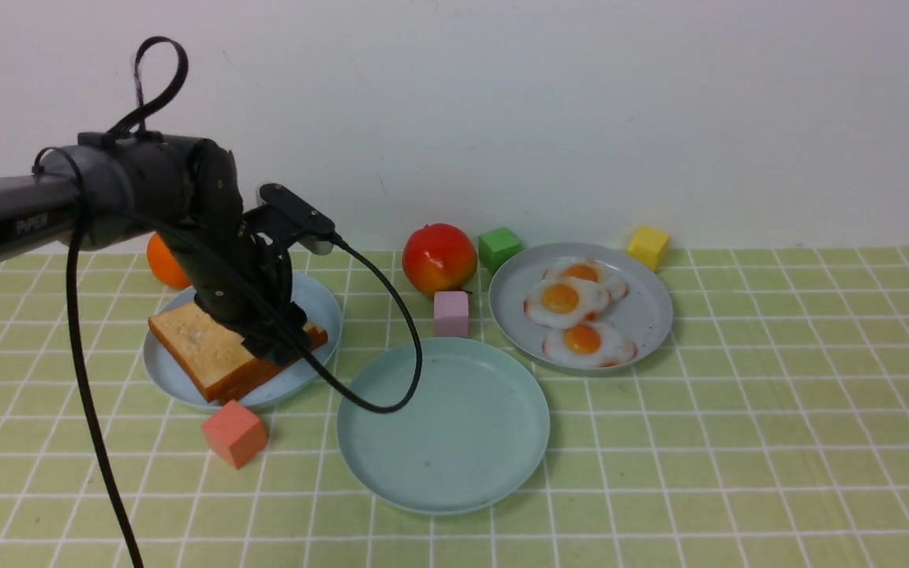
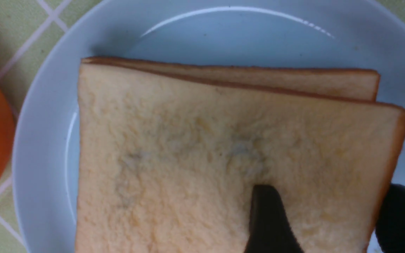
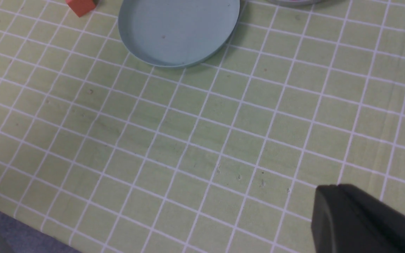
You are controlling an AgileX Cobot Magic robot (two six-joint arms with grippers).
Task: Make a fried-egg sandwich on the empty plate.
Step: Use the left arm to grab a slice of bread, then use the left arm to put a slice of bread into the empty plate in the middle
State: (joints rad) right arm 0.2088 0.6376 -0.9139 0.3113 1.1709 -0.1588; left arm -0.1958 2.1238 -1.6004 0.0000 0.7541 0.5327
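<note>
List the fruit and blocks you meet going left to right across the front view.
orange → red block → apple → green block → yellow block. The pink block is left out: it sits in front of the apple.

Pale word "PiPER" printed along the dark tube of the left arm (image 1: pixel 5 227), seen in the front view

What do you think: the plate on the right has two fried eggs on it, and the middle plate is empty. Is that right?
Not quite. The greyish plate on the right holds three fried eggs, not two. The front view shows all three. The mint-green plate in the middle is indeed empty.
</note>
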